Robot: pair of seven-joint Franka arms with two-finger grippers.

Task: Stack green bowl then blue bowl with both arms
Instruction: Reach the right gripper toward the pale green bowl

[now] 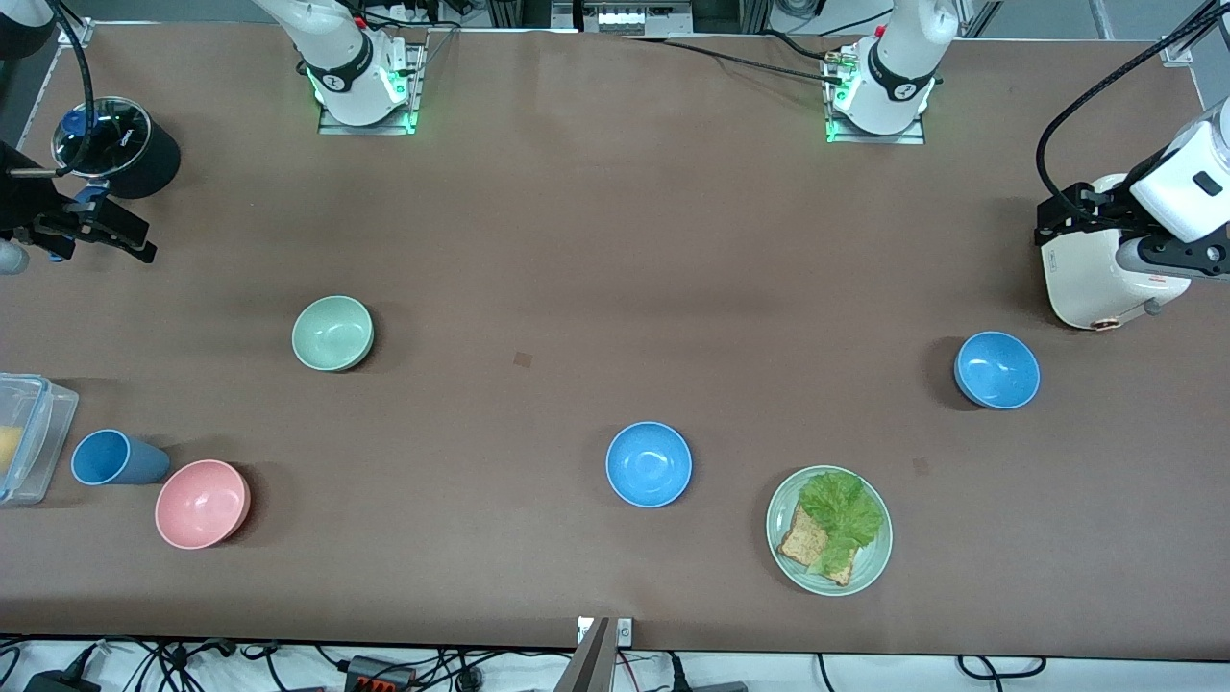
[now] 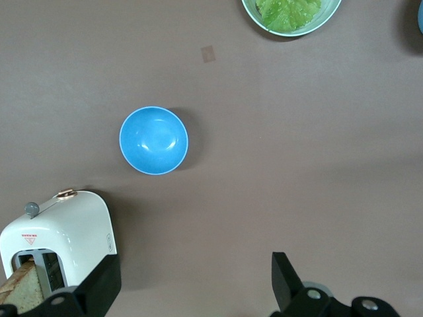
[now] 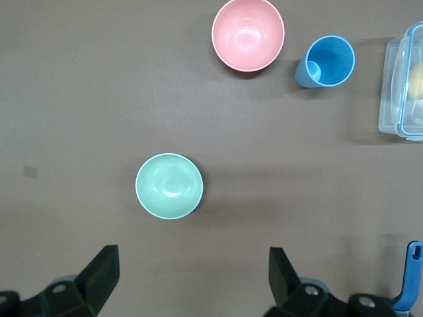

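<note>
The green bowl (image 1: 332, 333) sits upright toward the right arm's end of the table and shows in the right wrist view (image 3: 169, 185). Two blue bowls stand apart: one near the middle (image 1: 649, 464), one toward the left arm's end (image 1: 997, 370), also in the left wrist view (image 2: 153, 140). My right gripper (image 1: 113, 229) hangs open and empty over the right arm's end of the table (image 3: 193, 281). My left gripper (image 1: 1071, 219) hangs open and empty over the white toaster (image 2: 195, 284).
A white toaster (image 1: 1095, 279) stands beside the end blue bowl. A pale-green plate (image 1: 783, 524) holds toast and lettuce. A pink bowl (image 1: 203, 504), blue cup (image 1: 115, 458), clear container (image 1: 29, 437) and black pot (image 1: 125, 144) stand at the right arm's end.
</note>
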